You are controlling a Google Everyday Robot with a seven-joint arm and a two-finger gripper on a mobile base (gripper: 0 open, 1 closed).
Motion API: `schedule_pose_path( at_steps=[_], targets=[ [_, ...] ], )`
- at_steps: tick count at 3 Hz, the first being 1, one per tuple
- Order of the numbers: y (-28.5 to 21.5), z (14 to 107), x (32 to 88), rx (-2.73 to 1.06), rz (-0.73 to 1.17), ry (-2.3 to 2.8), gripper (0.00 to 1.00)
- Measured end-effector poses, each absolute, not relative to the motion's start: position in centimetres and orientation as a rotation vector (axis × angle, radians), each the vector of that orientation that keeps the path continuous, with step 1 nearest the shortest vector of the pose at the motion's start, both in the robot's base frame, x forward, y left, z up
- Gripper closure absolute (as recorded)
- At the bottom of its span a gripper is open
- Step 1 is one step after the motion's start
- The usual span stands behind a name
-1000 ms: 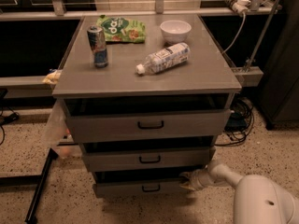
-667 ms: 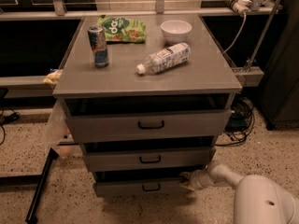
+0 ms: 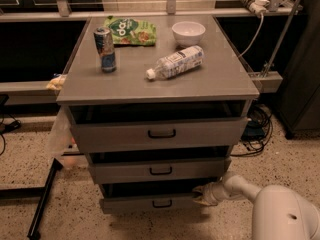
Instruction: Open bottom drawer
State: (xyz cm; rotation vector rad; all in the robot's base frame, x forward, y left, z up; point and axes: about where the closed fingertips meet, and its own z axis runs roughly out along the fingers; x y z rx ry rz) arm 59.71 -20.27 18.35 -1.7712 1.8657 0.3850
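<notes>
A grey cabinet [image 3: 215, 79] stands on a speckled floor [image 3: 20, 169]. It has three drawers, one under the other. The top drawer [image 3: 200, 132] looks the biggest. The middle drawer [image 3: 200, 168] is under it. The bottom drawer [image 3: 130, 204] is the lowest one, close to the floor, and looks the smallest. Each has a small black bar on its front. The bottom drawer's handle [image 3: 161, 203] sits in the middle of its front. All three fronts stick out a little from the cabinet, with a dark gap above each one.

A white arm [image 3: 240, 186] comes in from the lower right corner. At its end is the gripper [image 3: 201, 195]. It is at the right end of the bottom drawer, up by the top edge of the front, well to the right of the handle. It looks like it touches the drawer there. It is partly open, but I cannot tell if it has hold of anything.

On top of the cabinet are four things: a can [image 3: 105, 49] stands upright on the left, a green bag [image 3: 131, 31] lies flat behind it, a white bowl [image 3: 188, 32] sits at the back right, and a bottle [image 3: 176, 62] lies on its side near the middle.

Dark cables [image 3: 257, 129] lie on the floor to the right.
</notes>
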Motion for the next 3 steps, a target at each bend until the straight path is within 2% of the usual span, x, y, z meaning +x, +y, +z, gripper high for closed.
schedule_pose_path(
  at_steps=[2, 3],
  targets=[
    [-20.5, 18.4, 58.1, -1.788, 0.441, 1.924, 0.11],
    [-20.5, 18.5, 58.1, -1.788, 0.442, 1.924, 0.0]
  ],
)
